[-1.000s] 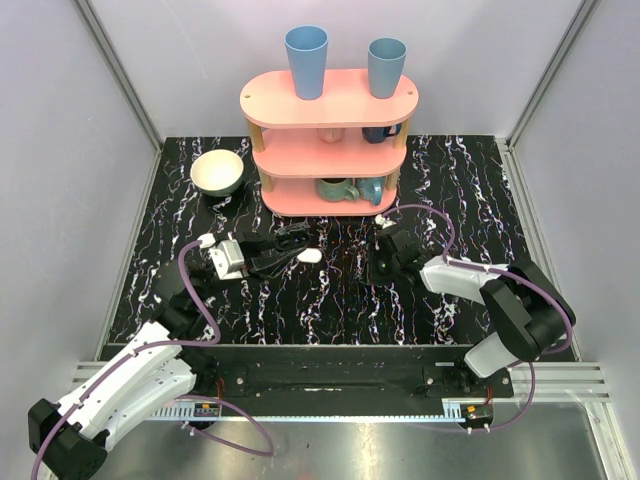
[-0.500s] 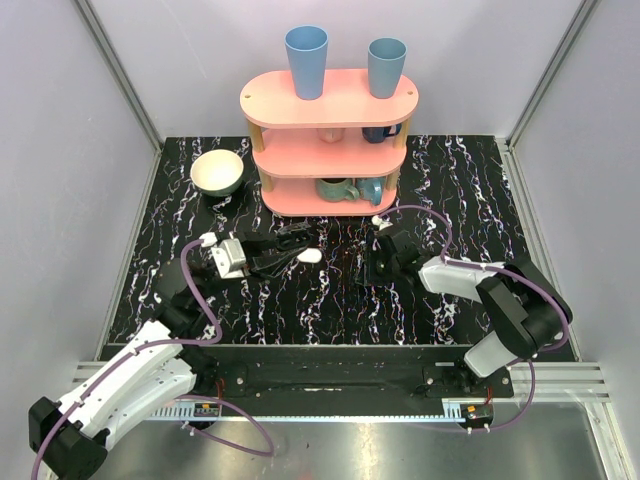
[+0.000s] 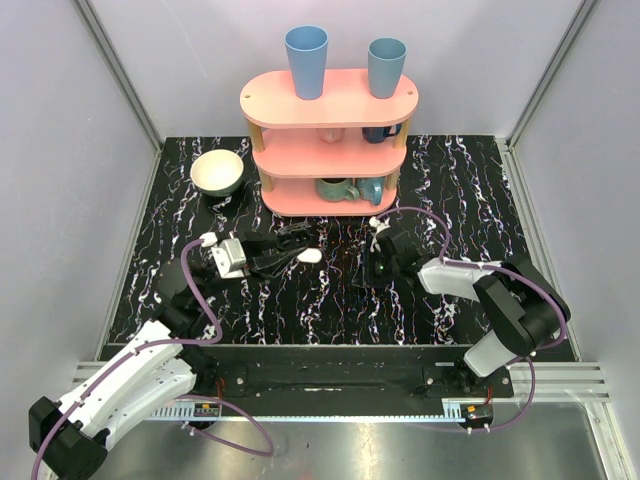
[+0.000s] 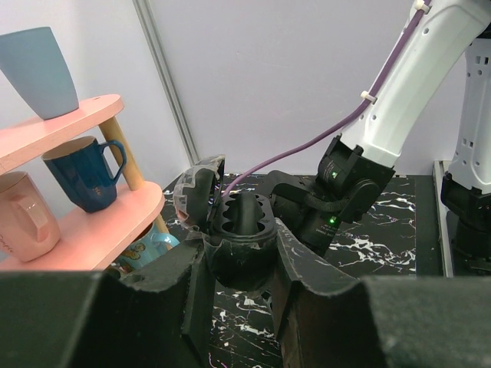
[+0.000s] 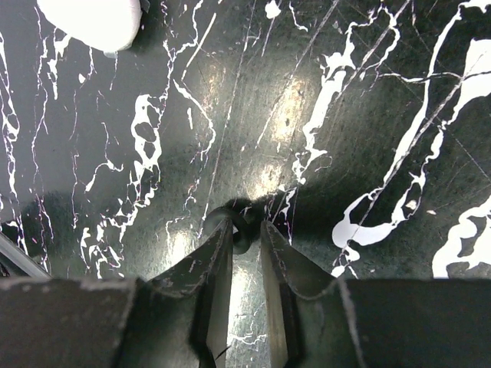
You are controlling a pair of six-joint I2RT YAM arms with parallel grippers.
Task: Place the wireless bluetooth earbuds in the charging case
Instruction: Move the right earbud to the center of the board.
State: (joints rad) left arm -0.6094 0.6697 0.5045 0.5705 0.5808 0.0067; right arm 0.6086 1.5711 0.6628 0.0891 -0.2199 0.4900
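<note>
The small white pill-shaped plastic thing is parked on the black marbled tabletop (image 3: 330, 310), long axis laid roughly left-right. It's probably light, hard and slick, so it's best pinched across the short sides. The left gripper (image 4: 239, 244) is clamped on a black ribbed piece (image 4: 244, 218). The right gripper (image 5: 245, 228) is nearly closed at a tiny dark bit (image 5: 241, 215), but an actual hold can't be told. No white earbuds are spotted.

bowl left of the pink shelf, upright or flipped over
Upright: the dark round bowl shows its cream inside facing up, with nothing in it.
</note>
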